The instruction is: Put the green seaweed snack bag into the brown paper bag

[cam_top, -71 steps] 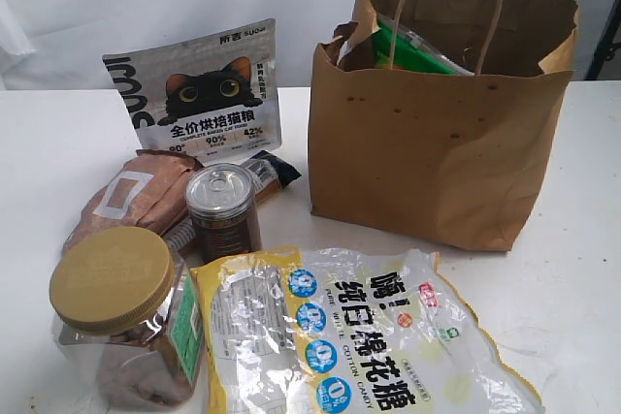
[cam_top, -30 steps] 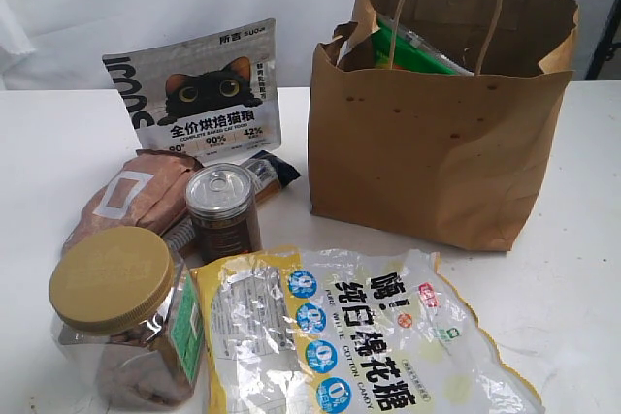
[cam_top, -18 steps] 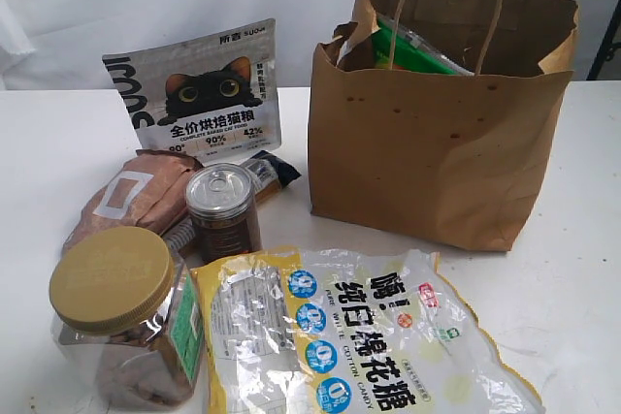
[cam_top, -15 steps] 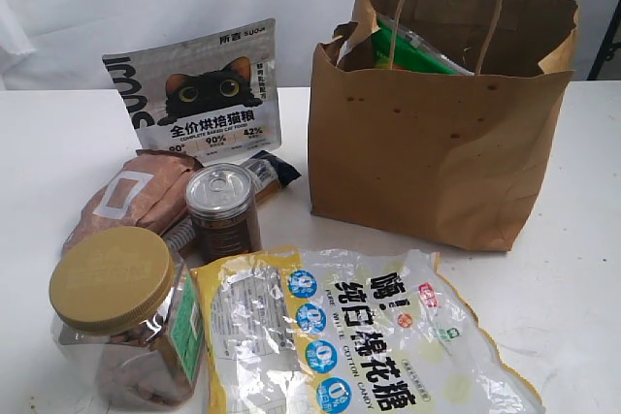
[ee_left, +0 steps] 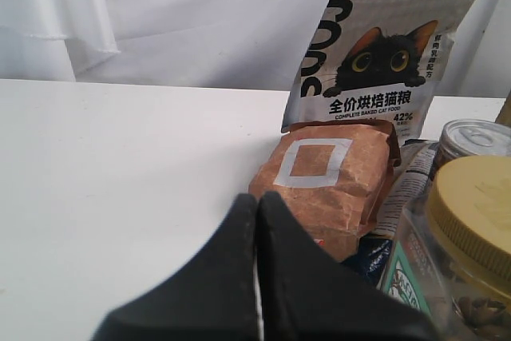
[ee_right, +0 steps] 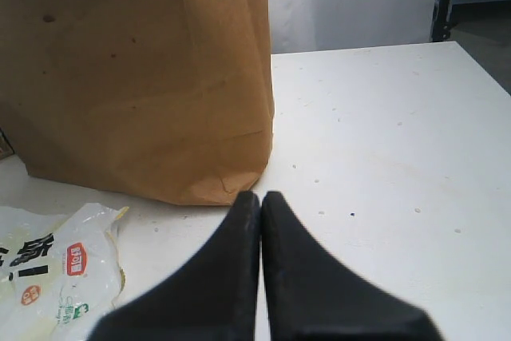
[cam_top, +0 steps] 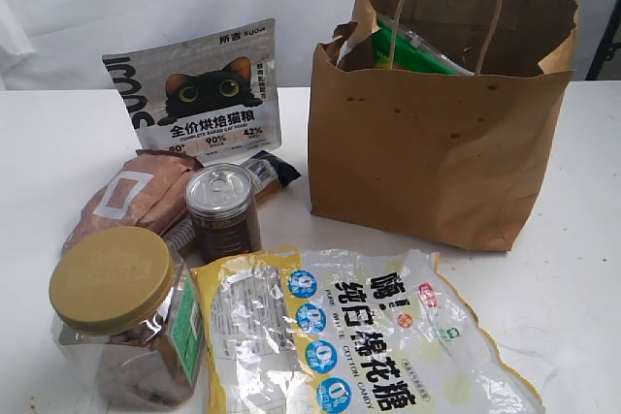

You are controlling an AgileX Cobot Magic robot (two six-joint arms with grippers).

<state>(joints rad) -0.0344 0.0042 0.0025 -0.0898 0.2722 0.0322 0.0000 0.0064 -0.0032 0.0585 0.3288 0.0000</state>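
The brown paper bag (cam_top: 441, 118) stands upright at the back right of the white table, its cord handle up. Inside its open mouth the green seaweed snack bag (cam_top: 412, 50) shows only as a green edge; the rest is hidden by the bag's wall. In the right wrist view the paper bag (ee_right: 136, 69) fills the area just beyond my right gripper (ee_right: 260, 197), which is shut with nothing in it. My left gripper (ee_left: 257, 199) is shut too, empty, well above the table. Neither gripper appears in the exterior view.
A cat-food pouch (cam_top: 199, 94) stands at the back left. In front of it lie a pinkish-brown pouch with a white label (cam_top: 136, 196), a small can (cam_top: 223, 210), a jar with a gold lid (cam_top: 121, 312) and a clear-and-yellow candy packet (cam_top: 359, 336).
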